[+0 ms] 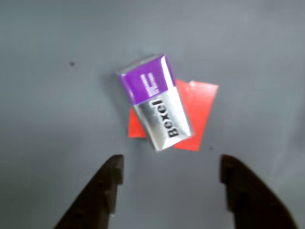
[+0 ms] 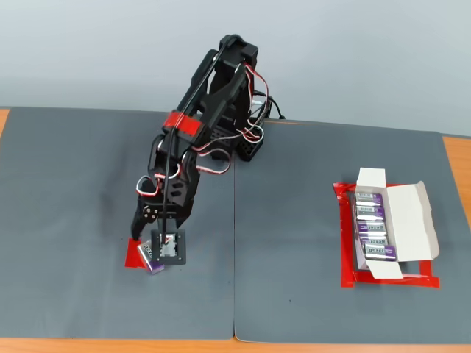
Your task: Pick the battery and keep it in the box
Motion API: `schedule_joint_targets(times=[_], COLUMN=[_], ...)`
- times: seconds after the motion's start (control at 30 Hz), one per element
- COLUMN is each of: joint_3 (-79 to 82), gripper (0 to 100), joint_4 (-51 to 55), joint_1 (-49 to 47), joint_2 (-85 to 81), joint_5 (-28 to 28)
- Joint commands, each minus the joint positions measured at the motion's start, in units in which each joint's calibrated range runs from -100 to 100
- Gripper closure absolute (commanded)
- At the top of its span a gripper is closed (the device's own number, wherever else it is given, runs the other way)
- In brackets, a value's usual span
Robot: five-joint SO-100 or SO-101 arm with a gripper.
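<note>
The battery [image 1: 156, 102] lies flat and askew at the centre of the wrist view, partly covering a red tape patch [image 1: 198, 114] on the grey mat [image 1: 57, 95] that covers the table. In the fixed view it sits in the lower left of the frame [image 2: 152, 262], right under the arm.

Nearest the wrist camera, the tool [image 1: 167, 177] rises from the bottom edge with its two dark fingers spread wide, empty, and clear of the battery, which lies just above the gap between them.

What could go wrong, as I judge it: the battery is turned at a slant to the fingers, so closing on it as it lies may catch two corners and twist it or squirt it out sideways. Its silver casing looks slick, which would add to that. A descent that stops too high would clip only the top edge.

The silver half reads "Bexel" in dark letters; the purple half carries small white print too blurred to read.

Farther off, at the right of the fixed view, the box [image 2: 408, 220] lies open on a red taped outline [image 2: 344, 243], well apart from the arm, with a row of purple batteries [image 2: 372, 224] already inside. A careless release there could land the new one on top of these or on the flap.
</note>
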Motion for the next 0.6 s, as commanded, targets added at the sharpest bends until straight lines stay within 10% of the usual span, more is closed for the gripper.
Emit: schedule_joint_targets(times=[0.0, 0.57], joint_3=[-3.4, -9.8], gripper=[74, 73], joint_4=[-0.7, -0.7], joint_1=[0.3, 0.1], joint_2=[1.2, 7.5], joint_5=[0.3, 5.6])
